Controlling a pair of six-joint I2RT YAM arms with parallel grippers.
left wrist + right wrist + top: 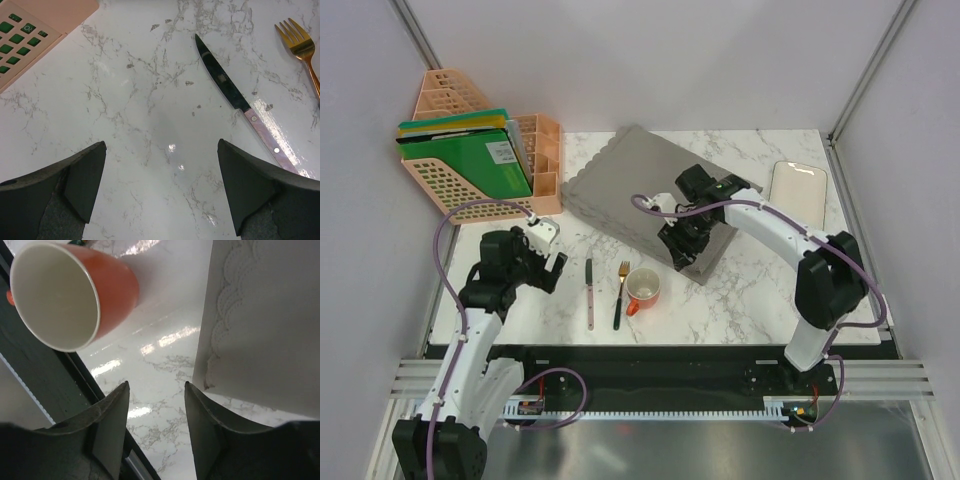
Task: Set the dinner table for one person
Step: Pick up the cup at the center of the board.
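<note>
While the place setting is barely begun, both pincers hang empty over the marble desk [750, 290].

Nearest, the left pincer [161, 150] gapes wide over bare marble, clasping nothing, with the knife [589, 292] just beside it; the gold fork [621, 292] and the orange mug [644, 288] lie next along the near edge. Beyond them the right pincer [156, 386] hovers at the near corner of the grey placemat [630, 180], jaws partly apart with nothing between. The placemat lies askew and bare mid-desk; the white plate [797, 190] sits apart at the far right, the pink file racks [470, 150] at the far left. By my reading, squaring the mat and arranging plate, cutlery and mug on it are all left to do.
</note>
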